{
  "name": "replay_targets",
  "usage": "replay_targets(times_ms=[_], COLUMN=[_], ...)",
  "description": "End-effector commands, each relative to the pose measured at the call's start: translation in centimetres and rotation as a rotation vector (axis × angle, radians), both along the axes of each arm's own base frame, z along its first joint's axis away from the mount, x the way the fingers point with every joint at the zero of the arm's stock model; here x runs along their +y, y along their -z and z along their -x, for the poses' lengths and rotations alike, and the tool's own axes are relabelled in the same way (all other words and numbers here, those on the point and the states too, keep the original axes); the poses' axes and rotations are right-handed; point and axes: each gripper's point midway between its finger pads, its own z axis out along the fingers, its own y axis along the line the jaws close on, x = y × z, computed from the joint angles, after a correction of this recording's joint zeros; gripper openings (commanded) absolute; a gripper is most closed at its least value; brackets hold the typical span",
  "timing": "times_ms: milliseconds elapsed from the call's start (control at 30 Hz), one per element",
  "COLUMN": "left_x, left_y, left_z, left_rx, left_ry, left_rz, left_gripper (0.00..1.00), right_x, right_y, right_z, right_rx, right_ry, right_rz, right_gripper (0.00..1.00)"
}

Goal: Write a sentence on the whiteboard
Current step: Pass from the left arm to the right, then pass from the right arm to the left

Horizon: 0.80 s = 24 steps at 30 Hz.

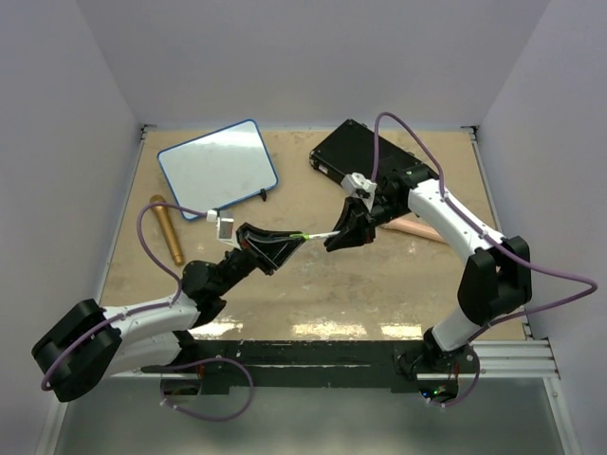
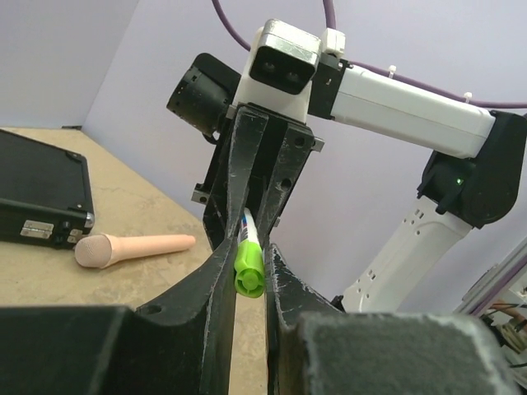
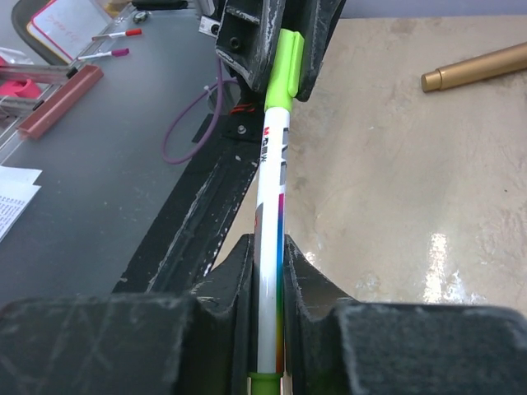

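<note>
The whiteboard (image 1: 218, 168), white with a thin blue rim, lies flat at the back left; its face looks blank and no sentence shows on it. A white marker (image 1: 319, 234) with a green cap is held level above the table's middle, between both grippers. My left gripper (image 1: 300, 239) is shut on the green cap (image 2: 249, 267). My right gripper (image 1: 334, 237) is shut on the marker's white barrel (image 3: 272, 206). In the right wrist view the left gripper's fingers (image 3: 247, 41) clamp the cap (image 3: 282, 70).
A black rectangular case (image 1: 365, 156) lies at the back right, also in the left wrist view (image 2: 41, 197). A pink microphone (image 1: 422, 229) lies beside it, under the right arm. A gold rod-shaped object (image 1: 168, 230) lies left of the left gripper.
</note>
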Motion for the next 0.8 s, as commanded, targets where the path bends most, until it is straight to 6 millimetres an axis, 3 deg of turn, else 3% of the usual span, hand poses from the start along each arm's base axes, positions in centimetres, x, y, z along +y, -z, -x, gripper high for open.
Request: replay_targets(times_ms=[0,67,100,200,233,300,500,667,767], left_x=[1.0,1.2,1.3,1.6,1.6,1.7,0.2,-2.3,-3.5], left_y=[-1.9,-1.7,-1.6,-1.4,-1.2,-1.1,0.0,1.4,1.7], left_z=[-1.3,-1.2,-1.1,-0.7,-0.6,-0.3,0.8,1.1,1.0], left_rx=[-0.07,-0.076,-0.072,-0.086,-0.118,-0.123,-0.154,-0.142,-0.123], left_ry=[-0.098,-0.104,-0.107,-0.116,-0.128,-0.117,0.008,0.151,0.207], left_rz=[0.026,0.01,-0.011,-0.099,-0.147,-0.244,-0.502,-0.56,-0.562], left_gripper=[0.0,0.2,0.42,0.73,0.78,0.83,0.84,0.85,0.77], right_x=[0.6,0.5,0.4,0.1,-0.2,-0.3,-1.2,-1.4,-1.5], right_y=[-2.8,-2.7,-2.4,-1.9,-2.2,-1.1,-1.1,-0.6,-0.4], right_z=[0.7,0.5,0.5,-0.1,0.1,-1.3,-1.3,-0.9,-0.9], right_rx=[-0.007,-0.033,-0.037,-0.105,-0.084,-0.167,-0.292,-0.306,-0.318], right_ry=[-0.021,-0.014,-0.009,0.038,0.073,0.146,0.208,0.182,0.193], right_rz=[-0.077,-0.057,-0.044,0.013,0.048,0.082,0.11,0.132,0.137], right_gripper=[0.0,0.0,0.0,0.0,0.0,0.0,0.0,0.0,0.0])
